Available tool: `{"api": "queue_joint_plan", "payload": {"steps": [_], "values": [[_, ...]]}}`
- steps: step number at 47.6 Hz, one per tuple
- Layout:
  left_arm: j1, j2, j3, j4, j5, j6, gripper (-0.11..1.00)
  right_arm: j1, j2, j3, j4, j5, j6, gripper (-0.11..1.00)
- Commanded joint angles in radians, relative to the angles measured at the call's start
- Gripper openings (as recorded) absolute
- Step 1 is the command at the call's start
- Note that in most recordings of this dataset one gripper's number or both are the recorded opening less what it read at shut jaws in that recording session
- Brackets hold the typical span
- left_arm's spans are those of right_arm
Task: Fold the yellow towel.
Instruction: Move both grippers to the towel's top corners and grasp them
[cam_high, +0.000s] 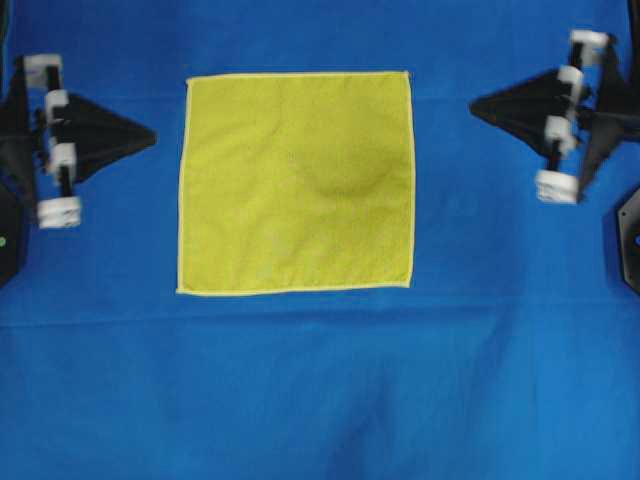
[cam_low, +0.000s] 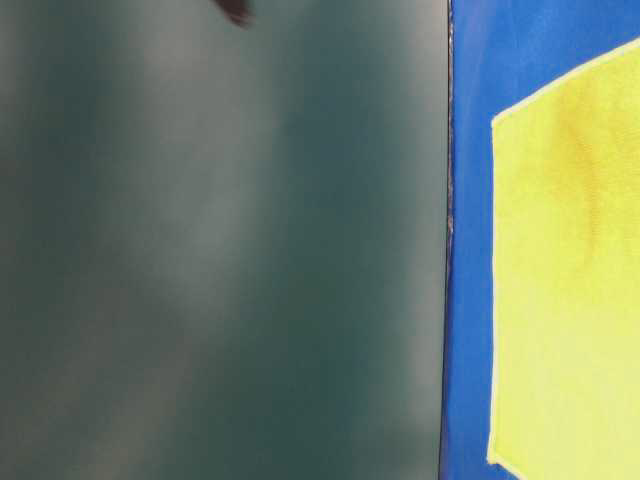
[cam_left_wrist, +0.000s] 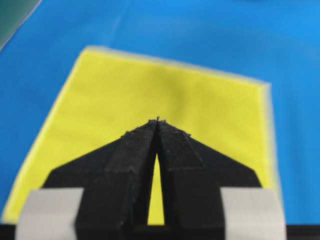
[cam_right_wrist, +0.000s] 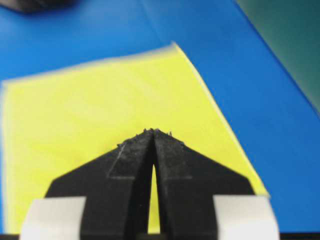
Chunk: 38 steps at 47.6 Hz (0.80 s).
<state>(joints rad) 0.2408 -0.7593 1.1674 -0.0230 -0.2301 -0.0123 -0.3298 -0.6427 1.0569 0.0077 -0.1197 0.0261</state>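
Two claws flank the yellow towel, which lies flat and unfolded on the blue sheet between them. The left gripper and the right gripper both have tips pressed together, empty, clear of its edges.
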Motion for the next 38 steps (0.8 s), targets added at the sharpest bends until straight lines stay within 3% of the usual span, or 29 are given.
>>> {"api": "queue_joint_plan", "payload": {"steps": [1, 7, 10, 12, 19, 22, 38], "values": [[0.060, 0.064, -0.015, -0.003, -0.025, -0.002, 0.00, -0.058, 0.089, -0.046, 0.003, 0.012, 0.002, 0.00], [0.133, 0.169, -0.009, -0.003, -0.080, -0.002, 0.03, -0.115, 0.233, -0.103, -0.006, 0.028, -0.008, 0.01], [0.161, 0.221, -0.009, -0.003, -0.104, -0.002, 0.16, -0.137, 0.301, -0.130, -0.015, 0.026, -0.009, 0.03], [0.186, 0.265, -0.011, -0.003, -0.123, 0.000, 0.27, -0.149, 0.347, -0.147, -0.025, 0.025, -0.012, 0.11], [0.242, 0.413, -0.023, -0.003, -0.193, 0.017, 0.72, -0.190, 0.509, -0.212, -0.071, 0.023, -0.014, 0.54], [0.261, 0.476, -0.032, -0.003, -0.232, 0.020, 0.83, -0.199, 0.565, -0.235, -0.081, 0.023, -0.014, 0.61], [0.370, 0.746, -0.120, -0.003, -0.313, 0.040, 0.85, -0.261, 0.753, -0.325, -0.114, -0.017, -0.017, 0.56]]}}
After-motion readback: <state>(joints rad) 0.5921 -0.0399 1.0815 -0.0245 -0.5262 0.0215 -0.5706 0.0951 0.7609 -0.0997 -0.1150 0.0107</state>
